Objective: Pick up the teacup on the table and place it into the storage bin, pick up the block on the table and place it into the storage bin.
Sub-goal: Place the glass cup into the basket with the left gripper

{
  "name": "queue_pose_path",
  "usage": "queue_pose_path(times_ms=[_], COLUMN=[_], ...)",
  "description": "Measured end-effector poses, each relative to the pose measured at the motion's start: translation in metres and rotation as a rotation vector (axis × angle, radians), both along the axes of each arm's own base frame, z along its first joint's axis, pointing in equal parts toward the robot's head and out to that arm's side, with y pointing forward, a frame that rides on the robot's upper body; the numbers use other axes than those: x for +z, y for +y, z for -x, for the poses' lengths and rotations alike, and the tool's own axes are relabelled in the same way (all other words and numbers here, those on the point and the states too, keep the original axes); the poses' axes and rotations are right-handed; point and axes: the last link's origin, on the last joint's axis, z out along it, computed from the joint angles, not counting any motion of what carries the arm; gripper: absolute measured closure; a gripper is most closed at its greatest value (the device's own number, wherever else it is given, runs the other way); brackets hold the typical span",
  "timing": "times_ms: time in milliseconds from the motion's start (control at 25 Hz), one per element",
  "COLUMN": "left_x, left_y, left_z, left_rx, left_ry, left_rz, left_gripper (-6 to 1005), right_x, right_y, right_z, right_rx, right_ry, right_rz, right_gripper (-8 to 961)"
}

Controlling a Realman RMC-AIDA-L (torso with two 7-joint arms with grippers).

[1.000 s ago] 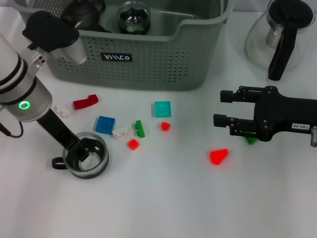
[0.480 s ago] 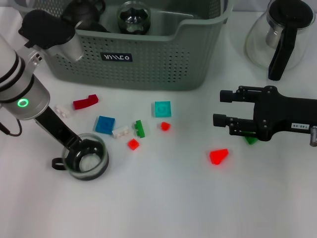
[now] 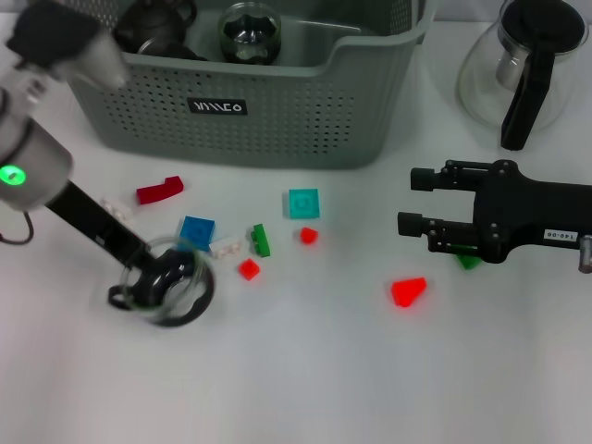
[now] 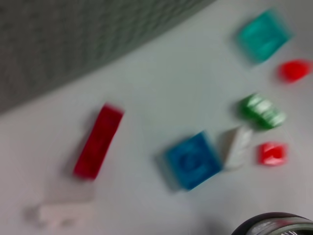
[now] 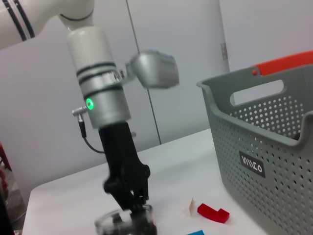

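The glass teacup (image 3: 172,289) is tilted just above the table at the front left. My left gripper (image 3: 151,277) reaches into it and is shut on its rim; the right wrist view shows the left gripper (image 5: 131,208) clamped on the teacup (image 5: 122,223). Loose blocks lie nearby: a dark red block (image 3: 159,191), a blue one (image 3: 195,231), a teal one (image 3: 303,203), a green one (image 3: 262,240) and a red wedge (image 3: 408,291). The storage bin (image 3: 277,120) stands behind them. At the right, my right gripper (image 3: 418,201) hovers open and holds nothing.
A glass carafe (image 3: 518,65) with a black handle stands at the back right. Dark and glass vessels lie inside the bin. Small red and white blocks (image 3: 248,269) sit by the cup. A green block (image 3: 469,261) pokes out under the right gripper.
The left arm has swung left and up, and the teacup has shifted slightly right and tipped, coming off the table with the gripper. The right arm has not moved.
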Motion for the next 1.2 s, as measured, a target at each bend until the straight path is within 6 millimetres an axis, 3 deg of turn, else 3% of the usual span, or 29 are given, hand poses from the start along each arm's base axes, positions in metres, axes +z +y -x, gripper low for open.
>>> queue_pose_path(times_ms=[40, 80, 280, 400, 680, 800, 920, 1200], left_x=[0.000, 0.015, 0.050, 0.072, 0.124, 0.136, 0.137, 0.102], left_y=[0.000, -0.001, -0.001, 0.004, 0.020, 0.045, 0.076, 0.133], left_z=[0.000, -0.001, -0.009, -0.014, -0.040, -0.054, -0.069, -0.096], left_rx=[0.000, -0.012, -0.113, -0.203, -0.301, -0.254, -0.200, -0.178], left_ry=[0.000, -0.173, -0.707, -1.020, -1.456, -1.426, -1.238, -0.619], left_rz=[0.000, 0.006, -0.006, -0.151, -0.474, -0.553, -0.568, -0.516], left_gripper=[965, 964, 963, 962, 960, 959, 958, 956], right_x=[0.000, 0.000, -0.001, -0.001, -0.001, -0.001, -0.002, -0.002], right_y=[0.000, 0.000, 0.000, 0.000, 0.002, 0.003, 0.003, 0.003], right_z=[0.000, 0.000, 0.000, 0.000, 0.001, 0.002, 0.002, 0.002], right_rx=[0.000, -0.001, -0.002, -0.001, 0.001, 0.000, -0.001, 0.001], right_ry=[0.000, 0.000, 0.002, 0.002, 0.002, -0.001, -0.002, -0.003], right_rz=[0.000, 0.001, 0.003, 0.002, -0.001, -0.004, -0.004, -0.004], right_gripper=[279, 279, 279, 279, 279, 279, 279, 278])
